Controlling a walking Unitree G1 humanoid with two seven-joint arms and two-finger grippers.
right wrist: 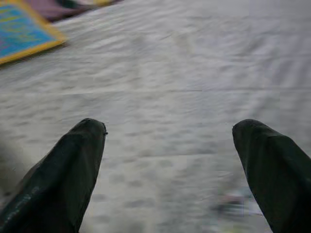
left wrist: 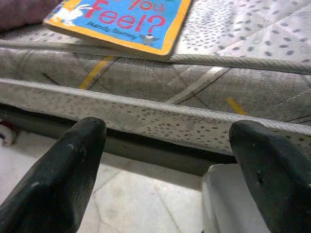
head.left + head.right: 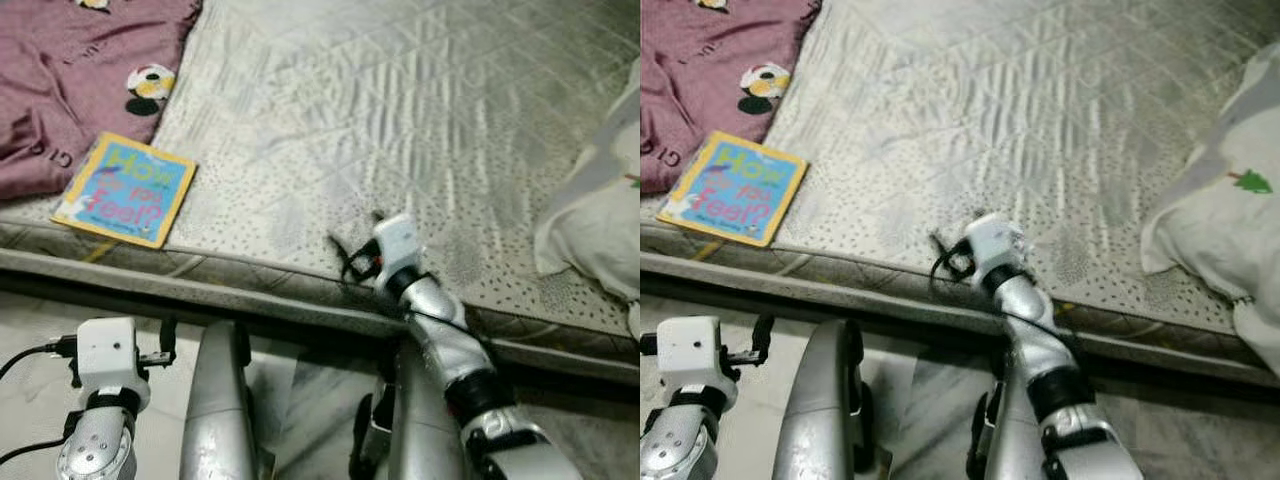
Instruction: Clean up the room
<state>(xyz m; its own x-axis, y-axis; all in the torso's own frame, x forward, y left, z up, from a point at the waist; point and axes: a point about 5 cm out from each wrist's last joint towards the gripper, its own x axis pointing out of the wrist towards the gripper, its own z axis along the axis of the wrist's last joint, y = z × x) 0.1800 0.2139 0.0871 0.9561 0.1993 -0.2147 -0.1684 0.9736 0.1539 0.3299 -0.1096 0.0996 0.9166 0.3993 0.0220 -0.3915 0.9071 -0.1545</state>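
Both grippers spread wide, empty: right gripper [image 1: 167, 145] over mattress [image 3: 400, 120], left gripper [image 2: 167, 145] below its edge near book [image 3: 125, 190].

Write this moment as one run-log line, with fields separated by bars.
right gripper: open, over grey quilted mattress edge | left gripper: open, low beside bed | yellow-bordered blue board book: flat near mattress edge, untouched

On the mattress [image 3: 400, 120] before me I count one book [image 3: 125, 190], one maroon garment [image 3: 70, 70] and one white pillow [image 3: 600, 220]. Two pincers are mine: left pincer [image 2: 167, 145], right pincer [image 1: 170, 145].
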